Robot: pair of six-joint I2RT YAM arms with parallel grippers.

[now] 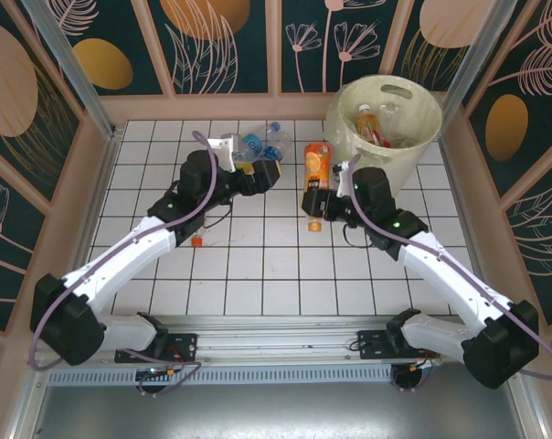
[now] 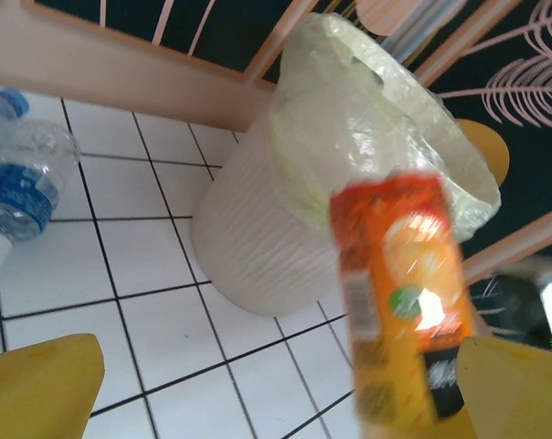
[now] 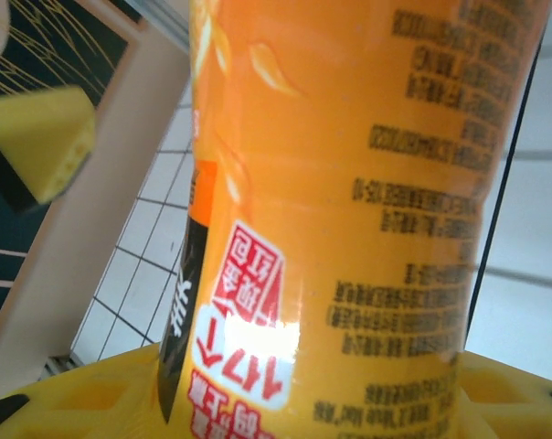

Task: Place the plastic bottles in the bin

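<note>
Orange plastic bottle (image 1: 318, 165) clamped in right gripper (image 1: 320, 198) at mid-table, open white tiles of table (image 1: 258, 274) between the arms, left gripper (image 1: 262, 174) near it, fingers (image 2: 43, 384) spread wide, clear bottles (image 1: 258, 144) lying by far wall (image 1: 212, 108), bin (image 1: 420, 148) in far right corner, more bottles (image 1: 367, 123) inside.

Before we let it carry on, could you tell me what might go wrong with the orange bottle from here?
The right tool grips the orange bottle across its body, so a protruding end could strike the bin rim. The left tool stands open close beside the bottle; the two might collide on the lift. The clear bottles behind the left tool could get knocked away.
</note>
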